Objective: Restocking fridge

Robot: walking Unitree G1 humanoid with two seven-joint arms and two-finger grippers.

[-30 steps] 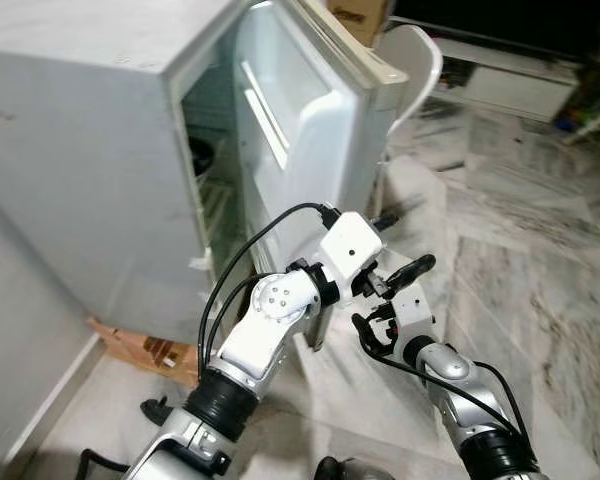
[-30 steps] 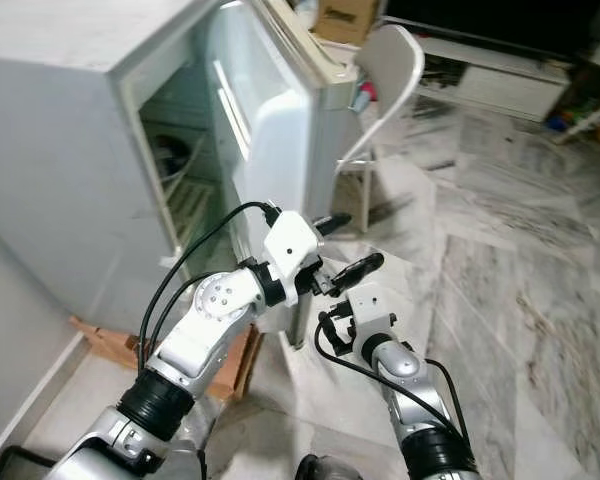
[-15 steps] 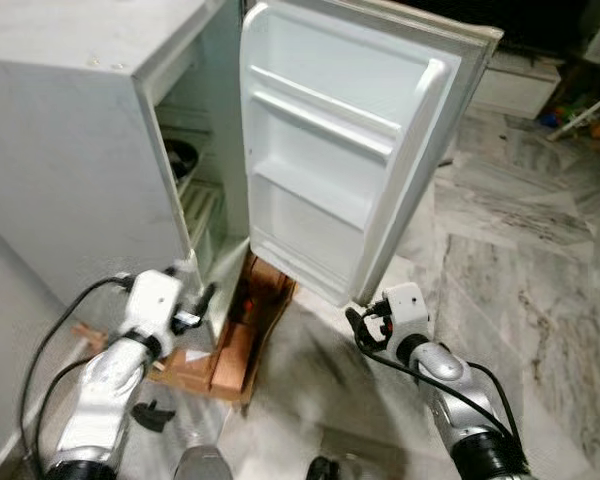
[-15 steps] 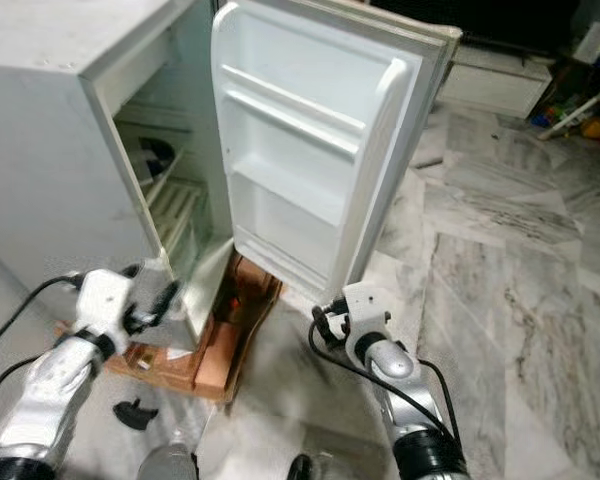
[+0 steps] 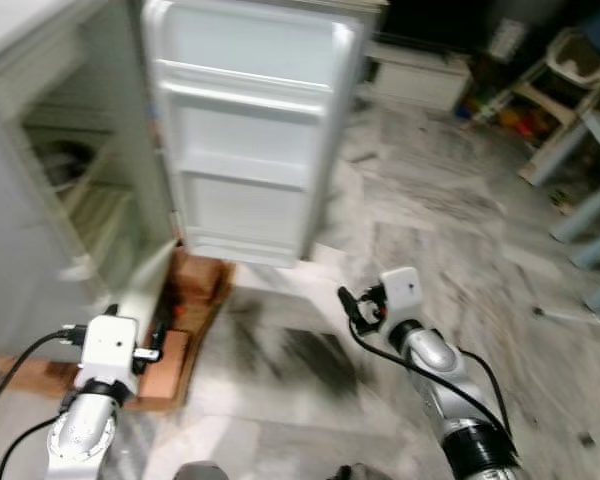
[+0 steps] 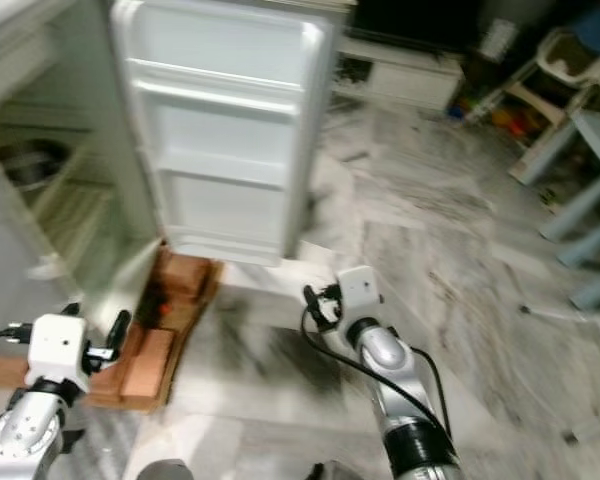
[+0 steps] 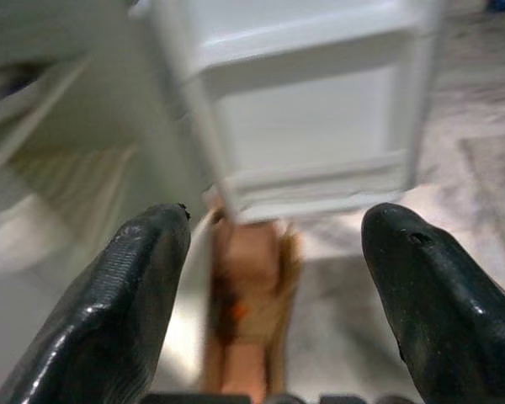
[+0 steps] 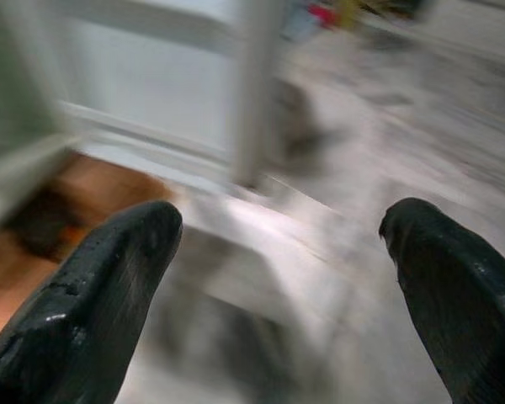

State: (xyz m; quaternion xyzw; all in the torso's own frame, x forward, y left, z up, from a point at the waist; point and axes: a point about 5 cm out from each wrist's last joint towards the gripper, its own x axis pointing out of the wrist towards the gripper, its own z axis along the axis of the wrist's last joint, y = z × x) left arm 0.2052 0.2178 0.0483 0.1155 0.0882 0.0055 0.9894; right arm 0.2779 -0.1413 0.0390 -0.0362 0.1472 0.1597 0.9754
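A small white fridge (image 5: 40,60) stands at the left with its door (image 5: 245,150) swung wide, its empty door shelves facing me. Inside, wire shelves (image 5: 95,215) show, with a dark round thing (image 5: 55,160) on one, blurred. My left gripper (image 5: 160,335) hangs low in front of the fridge's base; in the left wrist view its fingers (image 7: 126,295) stand apart with nothing between, so it is open. My right gripper (image 5: 355,305) floats over the floor below the door's free edge, open and empty, fingers (image 8: 109,278) wide.
Brown wooden blocks (image 5: 185,300) lie under the fridge. Grey marble floor (image 5: 430,220) stretches to the right. A low white cabinet (image 5: 420,75), a small white chair (image 5: 565,55) and blue table legs (image 5: 590,200) stand at the back right.
The fridge door has gone from nearly edge-on to wide open. My left arm dropped from the door to low at the left. The camera swung right and the picture is blurred.
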